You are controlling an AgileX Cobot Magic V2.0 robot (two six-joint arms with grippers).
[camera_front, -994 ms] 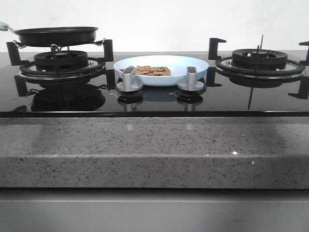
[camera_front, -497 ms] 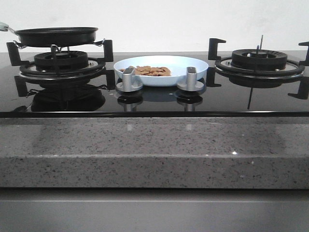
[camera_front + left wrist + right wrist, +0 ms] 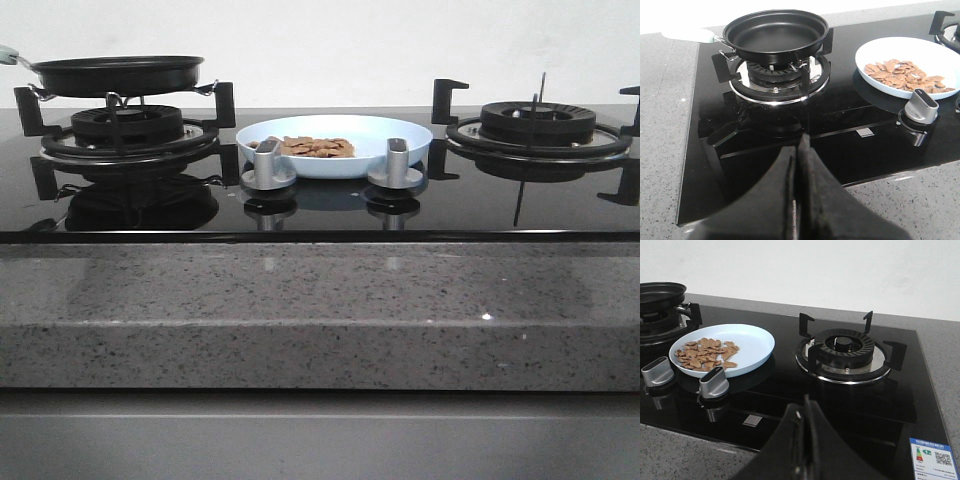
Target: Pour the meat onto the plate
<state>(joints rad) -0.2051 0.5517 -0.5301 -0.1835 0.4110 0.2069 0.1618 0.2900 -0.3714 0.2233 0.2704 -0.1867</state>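
Many meat pieces lie flat (loosely piled) on plate.

meat on plate, empty pan

Black glass hob on speckled grey counter

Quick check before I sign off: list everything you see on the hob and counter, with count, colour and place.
meat: one loose pile, orange-brown, on the plate
plate: one, pale blue, mid hob between the burners
frying pan: one, black, empty, on the left burner
right burner: one, black, bare
knobs: two, silver, in front of the plate
hob: one, glossy black glass
counter: speckled grey stone
energy label: one, on the hob corner
left gripper: black, shut, empty
right gripper: black, shut, empty
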